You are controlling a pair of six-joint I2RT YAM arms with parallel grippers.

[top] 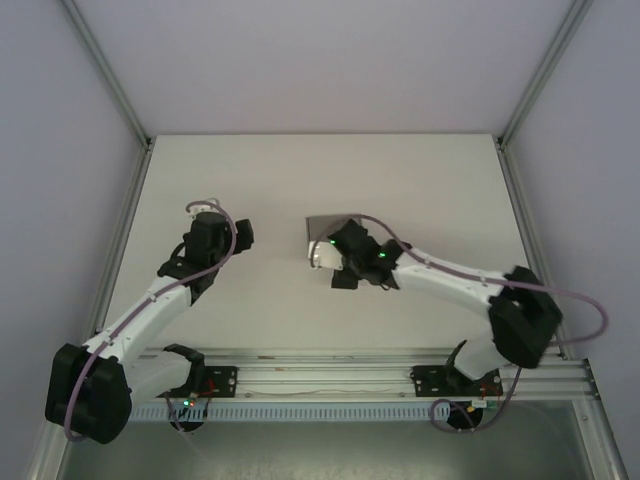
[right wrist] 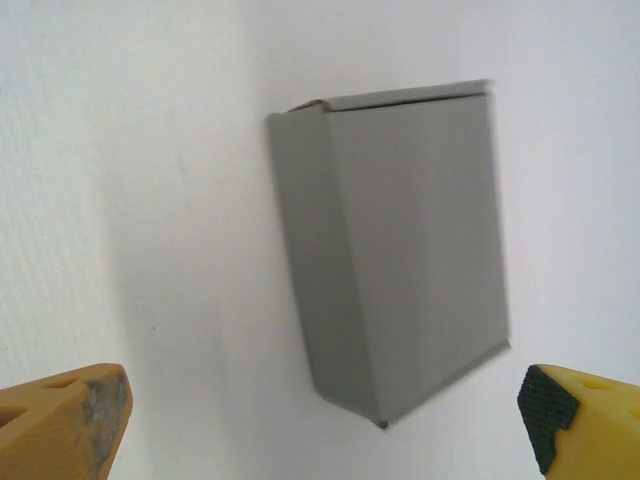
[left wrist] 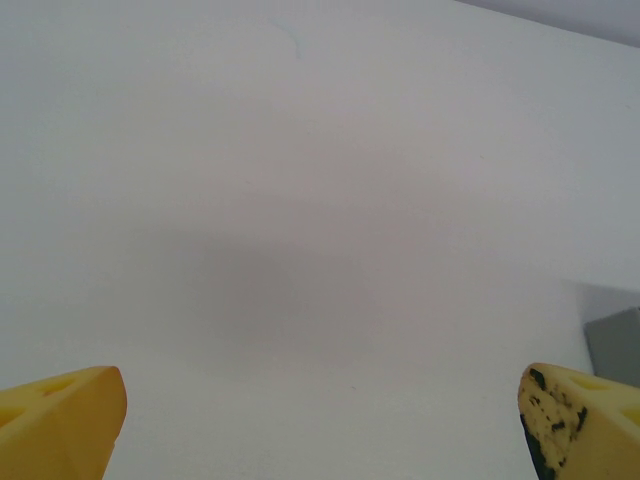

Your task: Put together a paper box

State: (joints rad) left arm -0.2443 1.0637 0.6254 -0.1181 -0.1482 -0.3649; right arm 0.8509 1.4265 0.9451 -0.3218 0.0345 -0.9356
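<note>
My right pincer (right wrist: 320, 428) stands wide apart with nothing between its yellow fingertips (right wrist: 62, 425). The paper box (right wrist: 400, 250) lies just beyond them on the white worktop (right wrist: 120, 200), not touched. From above, the box (top: 325, 228) sits near the middle of the worktop (top: 300, 170), partly under the right pincer (top: 345, 262). It looks already folded into a small rectangular shape. A thin dark line at its far end suggests that the flap there is not pressed fully home, though I cannot be sure.

My left pincer (left wrist: 320, 430) is also spread open and holds nothing. It hovers over bare worktop, well to the left of the box, and a grey corner at the right edge of that view is probably the box.

I judge this thing very light and easily dented: thin grey card, hollow, with broad faces that would buckle under a hard squeeze. It will likely skid on the smooth surface if pushed from one side alone. I would take it across the narrow sides, close to a folded edge where the card is stiffest, and close gently.
</note>
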